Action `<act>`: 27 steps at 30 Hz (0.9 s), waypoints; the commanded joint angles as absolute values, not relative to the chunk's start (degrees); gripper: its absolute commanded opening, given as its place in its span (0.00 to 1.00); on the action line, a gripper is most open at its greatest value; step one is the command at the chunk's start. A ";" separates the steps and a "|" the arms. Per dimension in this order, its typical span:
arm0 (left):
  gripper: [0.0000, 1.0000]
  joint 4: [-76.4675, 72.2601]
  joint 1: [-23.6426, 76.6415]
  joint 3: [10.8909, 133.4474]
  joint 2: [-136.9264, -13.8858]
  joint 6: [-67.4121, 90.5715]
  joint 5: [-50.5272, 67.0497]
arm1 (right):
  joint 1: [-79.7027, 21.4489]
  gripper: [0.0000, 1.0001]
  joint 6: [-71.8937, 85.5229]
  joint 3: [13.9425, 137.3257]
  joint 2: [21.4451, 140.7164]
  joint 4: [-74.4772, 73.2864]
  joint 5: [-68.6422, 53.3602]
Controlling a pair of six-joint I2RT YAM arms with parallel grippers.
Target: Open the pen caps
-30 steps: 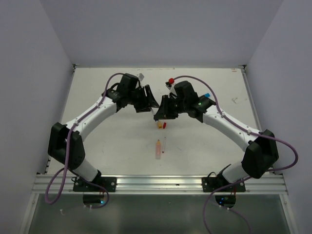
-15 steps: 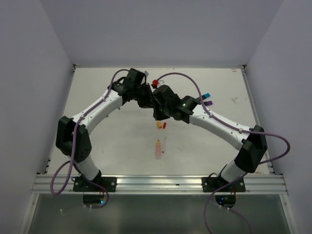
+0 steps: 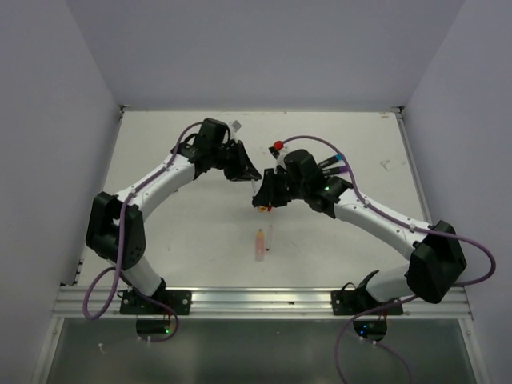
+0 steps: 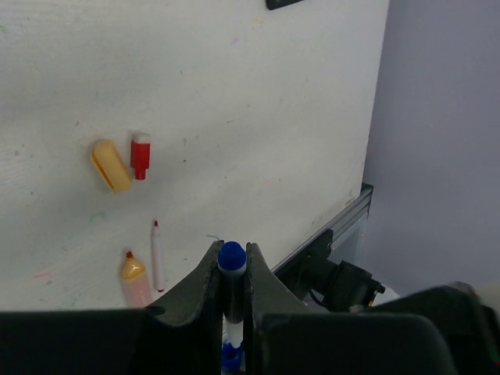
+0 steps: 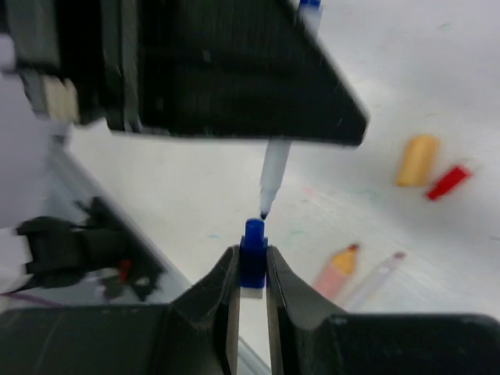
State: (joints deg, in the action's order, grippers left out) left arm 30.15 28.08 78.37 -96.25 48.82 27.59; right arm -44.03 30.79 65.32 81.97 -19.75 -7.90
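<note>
My left gripper (image 4: 232,254) is shut on a pen (image 4: 232,269); its blue end shows between the fingertips. In the right wrist view that pen's white barrel (image 5: 275,168) points down, its dark tip bare just above a blue pen cap (image 5: 252,262). My right gripper (image 5: 252,254) is shut on this cap. Cap and tip are apart by a sliver. From the top, left gripper (image 3: 250,172) and right gripper (image 3: 262,196) meet mid-table. An orange cap (image 4: 111,165) and a red cap (image 4: 140,155) lie loose on the table.
A peach pen barrel (image 3: 259,244) and a thin red-tipped pen (image 3: 269,238) lie side by side nearer the arm bases. A cyan cap (image 3: 340,158) lies at the back right beside the right arm's cable. The table's metal rail (image 3: 256,300) runs along the near edge.
The left gripper has shut on the pen barrel. The arms pressed together over the back middle, then drew apart, and the blue cap came off in the right gripper.
</note>
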 commanded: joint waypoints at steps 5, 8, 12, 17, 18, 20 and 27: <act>0.00 9.32 22.41 69.97 -86.41 45.89 36.21 | -42.36 0.00 55.71 50.10 79.45 9.82 -45.43; 0.00 12.28 22.15 70.92 -85.78 41.95 33.25 | -42.19 0.00 53.98 50.62 79.19 6.63 -41.00; 0.00 33.08 22.32 75.76 -88.24 33.24 22.54 | -41.84 0.00 39.42 61.04 80.76 -23.98 -18.95; 0.00 34.11 24.69 64.29 -83.33 30.76 18.20 | -40.70 0.00 33.67 71.53 87.79 -40.33 2.80; 0.00 32.88 25.48 62.60 -82.54 31.28 17.76 | -40.35 0.00 32.88 74.07 90.33 -42.34 6.38; 0.00 30.77 28.47 58.82 -80.60 33.30 17.75 | -39.12 0.00 32.26 75.84 92.63 -43.33 7.91; 0.00 21.99 35.68 50.19 -81.91 36.39 17.40 | -36.21 0.00 32.52 80.59 102.38 -44.03 9.05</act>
State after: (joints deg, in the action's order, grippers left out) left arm 27.97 35.07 51.53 -82.15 35.05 18.31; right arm -36.56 33.98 77.23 100.44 -40.21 5.08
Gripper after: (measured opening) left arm 0.110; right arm 0.189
